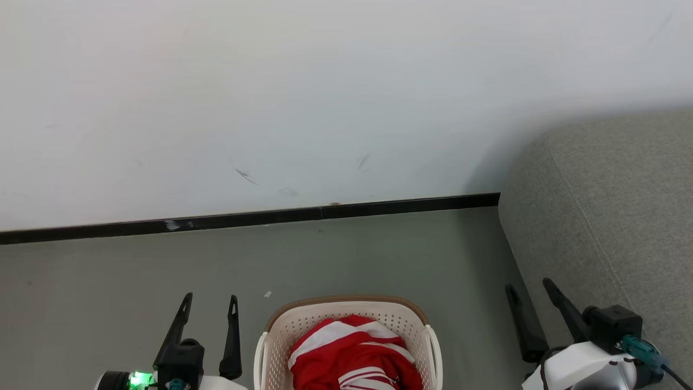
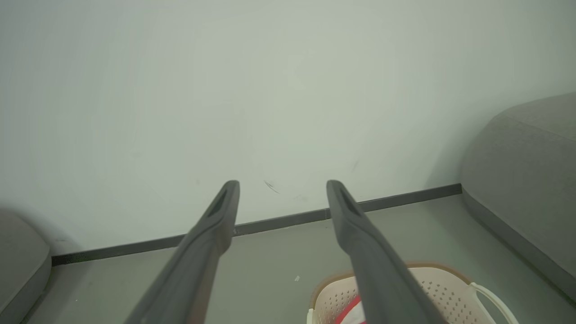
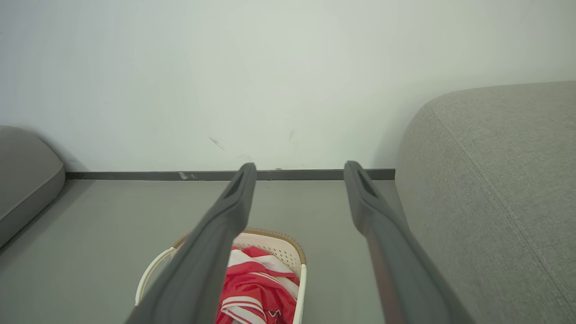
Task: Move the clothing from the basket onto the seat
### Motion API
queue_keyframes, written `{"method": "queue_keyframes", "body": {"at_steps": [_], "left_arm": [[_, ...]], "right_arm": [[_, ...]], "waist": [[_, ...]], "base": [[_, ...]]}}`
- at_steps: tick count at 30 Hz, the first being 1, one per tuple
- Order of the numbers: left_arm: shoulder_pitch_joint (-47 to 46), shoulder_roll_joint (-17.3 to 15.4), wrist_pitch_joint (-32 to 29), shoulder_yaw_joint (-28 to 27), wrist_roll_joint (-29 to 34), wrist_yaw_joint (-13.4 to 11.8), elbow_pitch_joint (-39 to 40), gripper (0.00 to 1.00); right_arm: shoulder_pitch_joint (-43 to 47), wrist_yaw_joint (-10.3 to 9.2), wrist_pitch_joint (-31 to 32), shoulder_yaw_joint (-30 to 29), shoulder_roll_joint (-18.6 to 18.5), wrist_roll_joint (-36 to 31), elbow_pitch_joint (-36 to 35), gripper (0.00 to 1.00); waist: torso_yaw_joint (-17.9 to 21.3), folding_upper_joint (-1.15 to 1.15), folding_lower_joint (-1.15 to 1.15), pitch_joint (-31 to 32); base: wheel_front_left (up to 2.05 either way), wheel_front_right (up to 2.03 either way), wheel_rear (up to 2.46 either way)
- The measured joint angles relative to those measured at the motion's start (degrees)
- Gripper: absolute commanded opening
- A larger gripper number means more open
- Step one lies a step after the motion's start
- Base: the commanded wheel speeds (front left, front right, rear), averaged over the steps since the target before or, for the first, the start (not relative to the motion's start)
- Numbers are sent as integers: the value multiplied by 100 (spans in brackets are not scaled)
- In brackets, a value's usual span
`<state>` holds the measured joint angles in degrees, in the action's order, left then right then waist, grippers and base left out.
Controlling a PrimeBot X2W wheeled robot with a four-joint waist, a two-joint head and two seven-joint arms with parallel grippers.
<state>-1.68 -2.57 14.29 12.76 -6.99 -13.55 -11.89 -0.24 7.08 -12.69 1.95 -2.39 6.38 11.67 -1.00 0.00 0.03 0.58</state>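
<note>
White wall (image 1: pixel 325 81) across the upper half, a few dark scuffs low down. Grey floor (image 1: pixel 108 281) below it, with a black skirting strip (image 1: pixel 243 219) where they meet.

Seat (image 1: pixel 612 216) at right: grey woven sofa, rounded corner, stitched seam running down it. Another grey cushioned edge (image 3: pixel 27 171) at far left in the wrist views.

Basket (image 1: pixel 346 306) on the floor, left of the seat and apart from it; cream, perforated, brown rim.

Clothing (image 1: pixel 352 352) bunched inside the basket, red with white bands.

Left gripper (image 1: pixel 211 297) just left of the basket, fingers spread wide, holding nothing.

Right gripper (image 1: pixel 528 284) between basket and seat, fingers likewise wide apart, empty.

Small white scrap (image 1: pixel 267 294) on the floor beside the basket's rim.
</note>
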Motion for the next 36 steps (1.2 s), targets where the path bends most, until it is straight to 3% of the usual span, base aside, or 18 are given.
{"method": "queue_keyframes", "body": {"at_steps": [36], "left_arm": [[-54,-1,1,29,-43,-41,-247,100]], "right_arm": [[-1,0,1,37,0,172,-90,100]], "waist": [[-9,0,-1,-180]], "base": [[0,0,0]]}}
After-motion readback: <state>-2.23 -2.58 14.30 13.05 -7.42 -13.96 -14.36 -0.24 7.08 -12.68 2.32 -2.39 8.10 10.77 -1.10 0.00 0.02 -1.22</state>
